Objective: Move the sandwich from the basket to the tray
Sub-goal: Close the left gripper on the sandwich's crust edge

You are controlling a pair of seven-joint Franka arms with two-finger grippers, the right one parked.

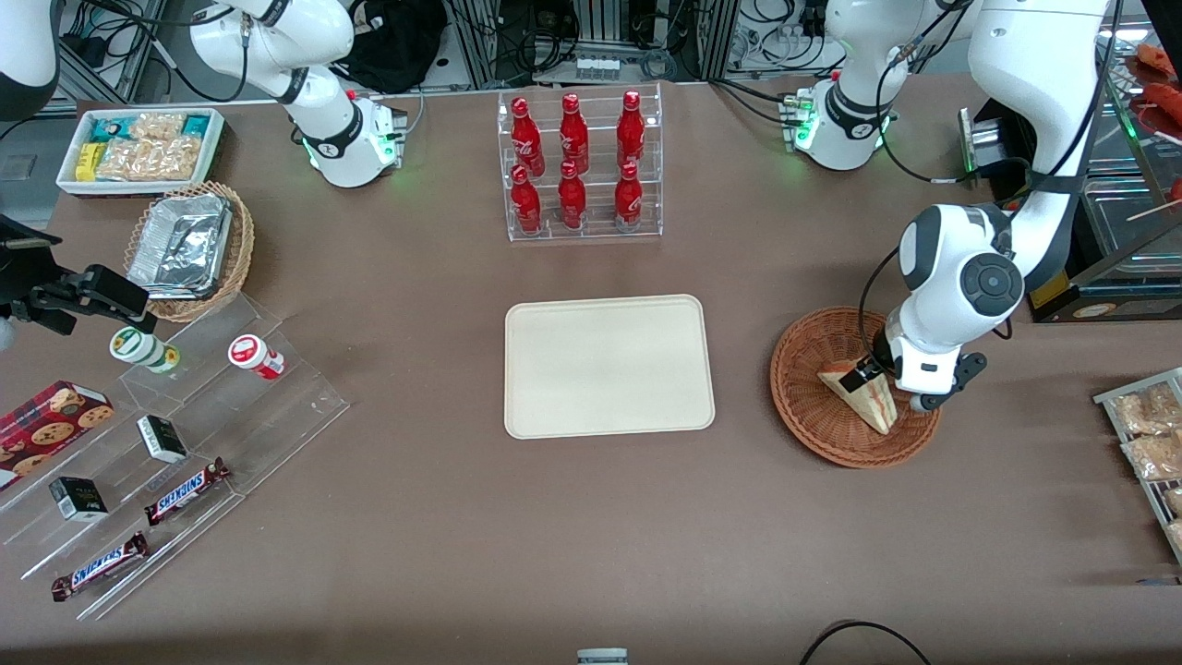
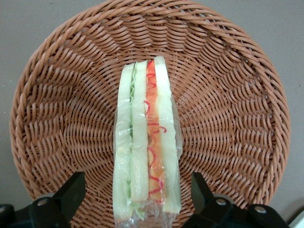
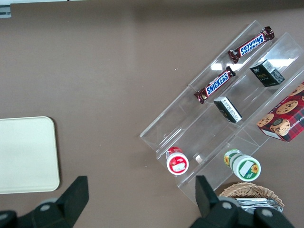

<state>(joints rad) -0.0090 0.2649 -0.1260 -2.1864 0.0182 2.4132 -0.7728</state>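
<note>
The sandwich (image 1: 866, 397), a wrapped wedge of pale bread with pink-red and green filling, lies in the reddish-brown wicker basket (image 1: 805, 406) toward the working arm's end of the table. In the left wrist view the sandwich (image 2: 147, 142) stands on its edge in the basket (image 2: 228, 104). My left gripper (image 1: 877, 380) is low over the basket, open, with one black finger (image 2: 71, 192) on each side of the sandwich's end and a gap between them and it. The cream tray (image 1: 609, 366) lies bare at the table's middle, beside the basket.
A clear rack of red bottles (image 1: 579, 166) stands farther from the front camera than the tray. A tan wicker basket with foil tray (image 1: 189, 247), a white snack bin (image 1: 140, 148) and clear snack shelves (image 1: 175, 434) lie toward the parked arm's end. Packets (image 1: 1150, 429) lie beside the basket.
</note>
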